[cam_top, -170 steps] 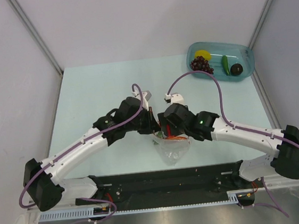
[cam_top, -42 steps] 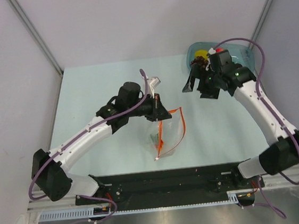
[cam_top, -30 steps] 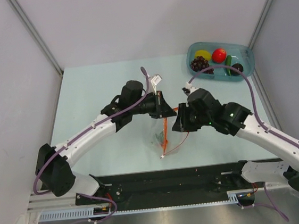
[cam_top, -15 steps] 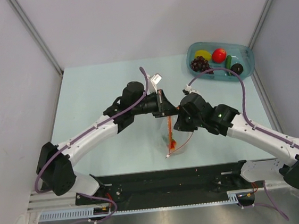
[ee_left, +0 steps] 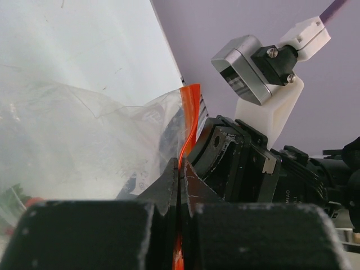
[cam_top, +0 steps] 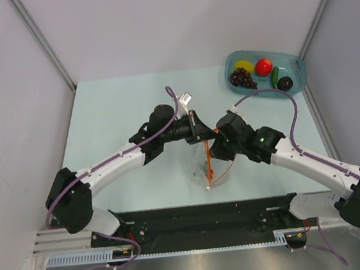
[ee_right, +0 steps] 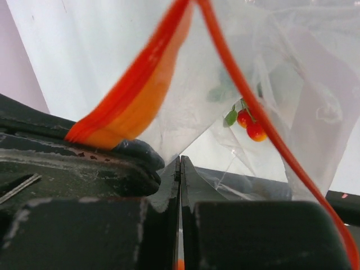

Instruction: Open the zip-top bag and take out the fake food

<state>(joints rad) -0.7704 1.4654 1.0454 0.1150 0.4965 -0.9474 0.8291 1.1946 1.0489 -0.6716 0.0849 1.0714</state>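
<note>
The zip-top bag hangs clear and crinkly between both grippers above the table, its orange-red zipper strip running down to a white slider. My left gripper is shut on one side of the strip, fingertips pressed together. My right gripper is shut on the other side of the bag's mouth, close beside the left fingers. A small red-orange piece of fake food with a green leaf shows inside the bag. Other fake food lies in the tray.
A teal tray at the back right holds a yellow piece, a red fruit, a grape bunch, a green vegetable and a dark round piece. Grey walls enclose the table.
My right arm came back from the tray, where a red fruit now lies, and shut on the bag's mouth. The left gripper kept its hold and drifted slightly right.
</note>
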